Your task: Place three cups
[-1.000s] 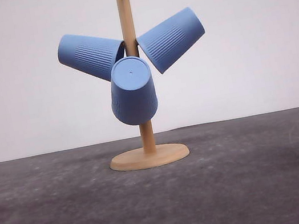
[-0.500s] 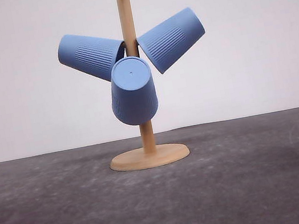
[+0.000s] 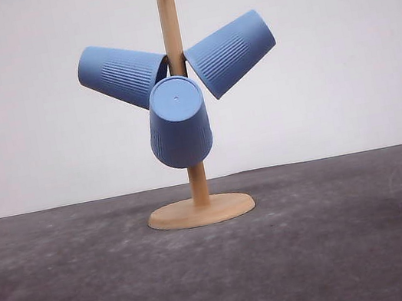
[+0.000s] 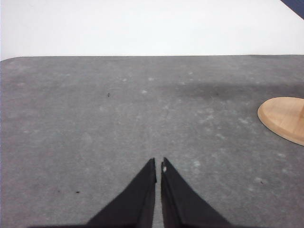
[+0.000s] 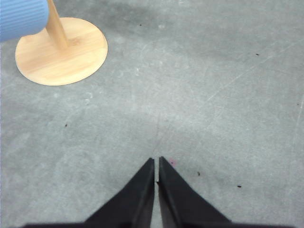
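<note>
Here, in the front view, a tan wooden pegged stand (image 3: 187, 122) rises from its round base near the middle of the grey table (image 3: 358, 247), closer to the far edge. All three light-blue ribbed cups hang on it. The left cup (image 3: 121, 74) tilts up and outward to the left, its mouth against the post. The right cup (image 3: 231, 52) mirrors it on the other side. The front cup (image 3: 178, 122) hangs lower, its flat smooth base facing the camera and partly covering the post.

In the left wrist view, the left gripper (image 4: 158, 165) hovers over bare table, its two dark fingers nearly meeting, with only a thin slit between the tips and nothing held. The stand's round base sits well apart from it, at the frame's edge.

In the right wrist view, the right gripper (image 5: 156, 161) likewise has its fingers drawn together on nothing, above bare table. The stand's base and post lie well apart, with part of one ribbed cup (image 5: 21, 18) above them.
</note>
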Robot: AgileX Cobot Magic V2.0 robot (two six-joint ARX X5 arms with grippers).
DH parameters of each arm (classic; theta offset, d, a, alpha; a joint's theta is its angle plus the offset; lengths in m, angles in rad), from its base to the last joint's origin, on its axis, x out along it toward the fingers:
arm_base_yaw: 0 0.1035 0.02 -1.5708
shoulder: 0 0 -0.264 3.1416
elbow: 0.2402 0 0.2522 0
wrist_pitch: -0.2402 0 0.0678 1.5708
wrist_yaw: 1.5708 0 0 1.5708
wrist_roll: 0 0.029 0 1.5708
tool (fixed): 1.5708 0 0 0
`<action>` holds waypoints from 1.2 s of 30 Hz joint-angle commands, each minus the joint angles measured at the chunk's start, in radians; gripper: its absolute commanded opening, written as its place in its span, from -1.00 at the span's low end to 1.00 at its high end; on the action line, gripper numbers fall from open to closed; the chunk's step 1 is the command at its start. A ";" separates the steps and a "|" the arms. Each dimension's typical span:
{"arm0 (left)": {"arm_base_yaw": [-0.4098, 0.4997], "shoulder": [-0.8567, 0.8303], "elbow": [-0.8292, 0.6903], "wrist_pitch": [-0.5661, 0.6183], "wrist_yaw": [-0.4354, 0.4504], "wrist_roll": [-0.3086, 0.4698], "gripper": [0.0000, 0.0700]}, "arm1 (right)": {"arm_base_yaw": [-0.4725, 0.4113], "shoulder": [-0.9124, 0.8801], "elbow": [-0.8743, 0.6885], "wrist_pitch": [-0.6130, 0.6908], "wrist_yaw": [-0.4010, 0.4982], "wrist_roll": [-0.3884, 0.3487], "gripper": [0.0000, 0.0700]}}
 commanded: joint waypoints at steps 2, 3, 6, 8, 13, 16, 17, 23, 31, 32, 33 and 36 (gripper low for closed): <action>0.000 -0.003 -0.019 0.011 -0.002 0.006 -1.00 | 0.005 0.004 0.015 0.010 0.001 -0.006 -0.98; 0.000 -0.003 -0.019 0.011 -0.002 0.006 -1.00 | 0.005 0.004 0.015 0.010 0.001 -0.006 -0.98; 0.000 -0.003 -0.019 0.011 -0.002 0.006 -1.00 | 0.005 0.004 0.015 0.010 0.000 -0.006 -0.98; 0.000 -0.003 -0.019 0.011 -0.002 0.006 -1.00 | 0.005 0.004 0.015 0.010 0.001 -0.007 -0.98; 0.000 -0.003 -0.019 0.011 -0.002 0.006 -1.00 | -0.006 -0.018 -0.010 0.012 0.066 -0.086 -0.98; 0.000 -0.002 -0.019 0.011 -0.002 0.006 -1.00 | -0.063 -0.111 -0.142 0.121 0.072 -0.067 -0.98; 0.000 -0.002 -0.019 0.010 -0.002 0.006 -1.00 | -0.087 -0.156 -0.203 0.178 0.071 -0.059 -0.98; 0.000 -0.002 -0.019 0.011 -0.002 0.006 -1.00 | -0.230 -0.491 -0.531 0.389 0.056 -0.047 -0.98; 0.000 -0.002 -0.019 0.011 -0.002 0.006 -1.00 | -0.340 -0.755 -0.673 0.363 -0.010 -0.041 -0.98; 0.000 -0.002 -0.019 0.011 -0.002 0.006 -1.00 | -0.346 -0.779 -0.673 0.346 -0.009 -0.040 -0.98; 0.000 -0.002 -0.019 0.011 -0.002 0.006 -1.00 | -0.348 -0.784 -0.673 0.341 -0.005 -0.040 -0.98; 0.000 -0.002 -0.019 0.011 -0.002 0.006 -1.00 | -0.349 -0.781 -0.673 0.343 0.001 -0.036 -0.98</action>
